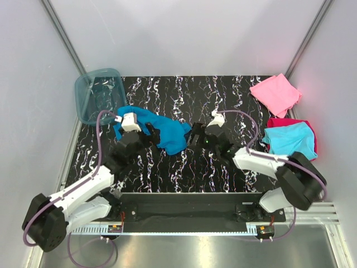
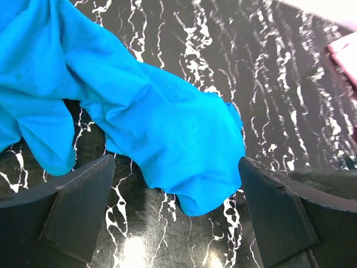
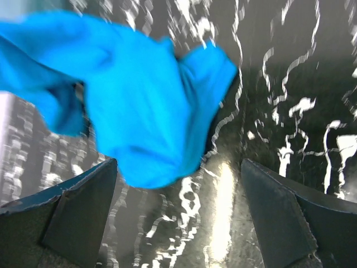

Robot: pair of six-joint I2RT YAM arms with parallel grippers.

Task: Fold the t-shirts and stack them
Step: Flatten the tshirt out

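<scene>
**A:** What lies on the desk?

**B:** A teal shirt, crumpled in a heap left of the middle. A clear blue tub stands at the far left corner, close to the heap.

**A:** And the other shirts?

**B:** All on the right and folded. The pink shirt sits alone at the far right corner. Nearer, the cyan shirt lies on the magenta shirt, of which only an edge shows.

**A:** The grippers?

**B:** Both have their jaws spread wide and grasp nothing. The left gripper is well above the teal heap, with cloth lying loose below its fingers. The right gripper faces the heap's right end, just beside it.
</scene>
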